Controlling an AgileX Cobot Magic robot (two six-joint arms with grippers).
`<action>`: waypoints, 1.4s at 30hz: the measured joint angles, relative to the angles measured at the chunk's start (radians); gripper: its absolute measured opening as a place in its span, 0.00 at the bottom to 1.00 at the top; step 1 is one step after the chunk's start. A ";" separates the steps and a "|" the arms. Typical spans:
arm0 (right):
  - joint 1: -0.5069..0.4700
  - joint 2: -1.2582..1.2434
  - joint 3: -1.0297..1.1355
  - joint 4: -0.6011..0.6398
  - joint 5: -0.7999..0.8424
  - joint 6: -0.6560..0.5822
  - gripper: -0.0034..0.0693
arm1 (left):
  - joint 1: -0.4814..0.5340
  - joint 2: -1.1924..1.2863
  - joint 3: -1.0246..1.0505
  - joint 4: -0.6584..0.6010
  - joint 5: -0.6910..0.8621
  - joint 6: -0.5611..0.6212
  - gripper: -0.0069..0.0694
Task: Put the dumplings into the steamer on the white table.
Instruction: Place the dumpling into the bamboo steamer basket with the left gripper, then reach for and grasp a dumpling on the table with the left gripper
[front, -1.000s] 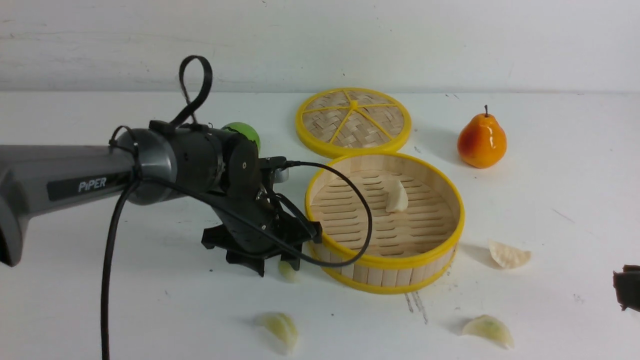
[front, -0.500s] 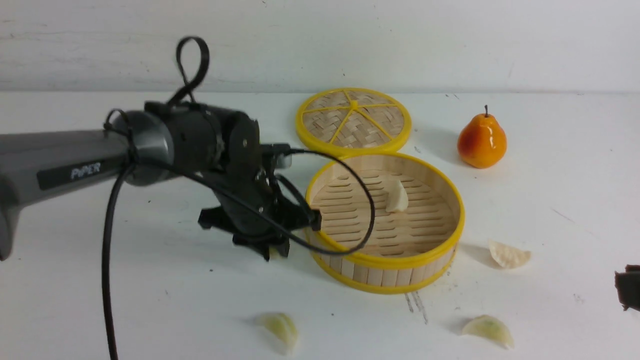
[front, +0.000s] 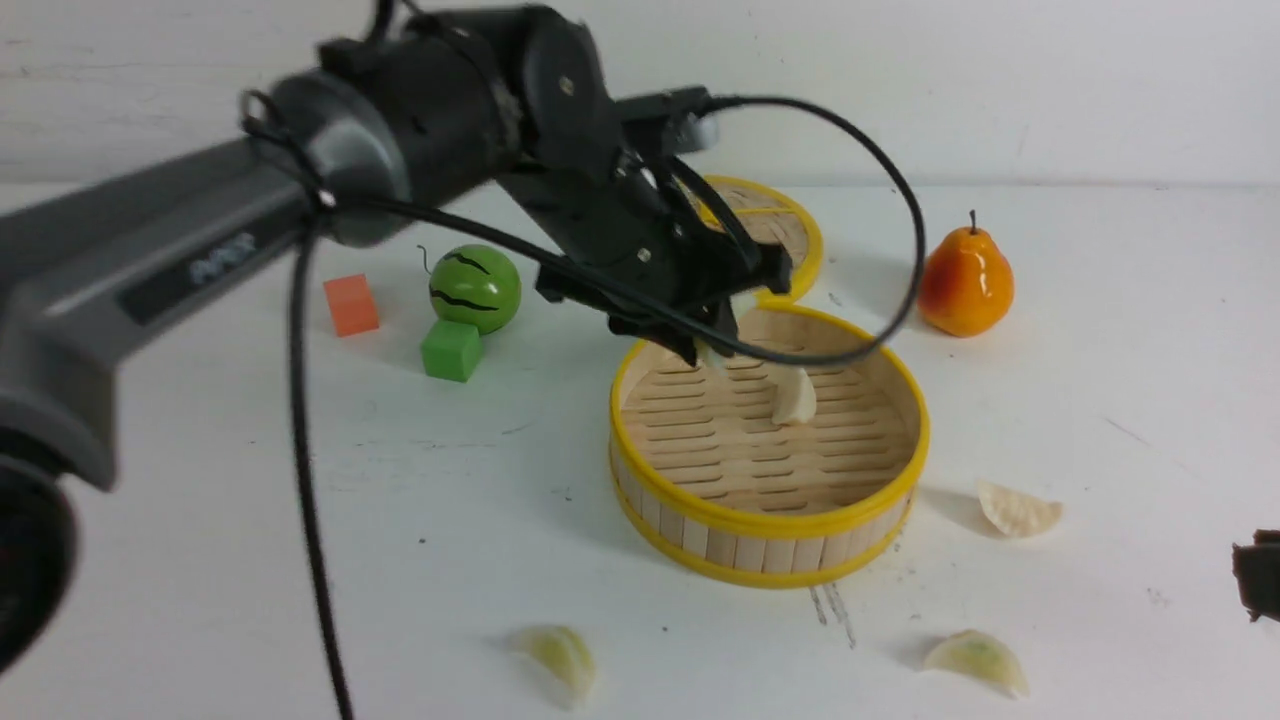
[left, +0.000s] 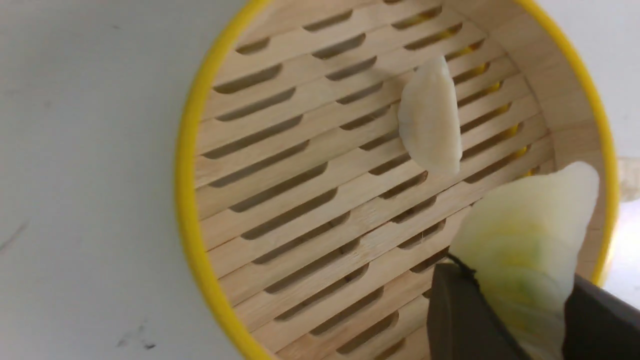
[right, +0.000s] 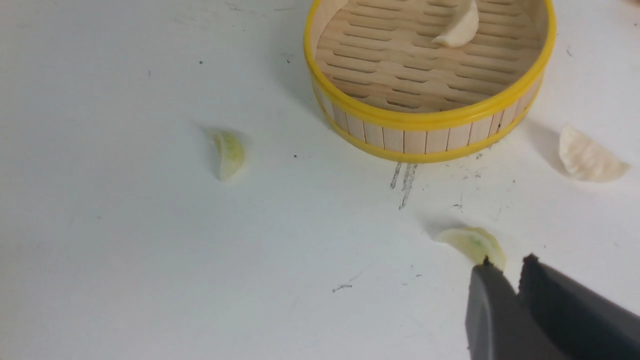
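Now the left jaws have brought a pale yellow-green, crescent-shaped toy dumpling (left: 525, 230) up from the broad white bench (front: 300, 600). A second ago the dark grey left arm (front: 450, 120) was low, at about eight o'clock of the round bamboo steamer with yellow rims (front: 765, 523); it has since swung up and across, and its load hangs over the slatted floor, towards eleven o'clock in the front view. The left jaws are drawn in on the dumpling's body, parted only by its thickness, with much of it sticking out past them.

That turns the job, I'd judge, from picking up to placing. One cream dumpling (front: 795, 396) already lies in the steamer, just off the middle towards one o'clock, so this would make two. Three wait outside: a whitish one (front: 1020, 510) at four o'clock, a greenish one (front: 977, 660) at five, and another greenish one (front: 560, 661) at seven.

The next move probably calls for lowering the load inside the wall before letting go; released too high, it might roll or land against its neighbour. Meanwhile the right jaws stand slightly apart with nothing between them, their tips appearing close to the five o'clock dumpling in the right wrist view.
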 joint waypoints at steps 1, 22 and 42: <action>0.000 0.000 0.000 0.000 0.000 0.000 0.17 | -0.013 0.032 -0.021 0.018 0.002 -0.006 0.32; 0.000 0.000 0.000 -0.040 0.002 0.000 0.18 | -0.022 0.289 -0.281 0.154 0.055 -0.119 0.76; 0.000 0.000 0.000 -0.033 -0.017 0.000 0.20 | -0.010 -0.272 0.072 0.292 0.369 -0.021 0.78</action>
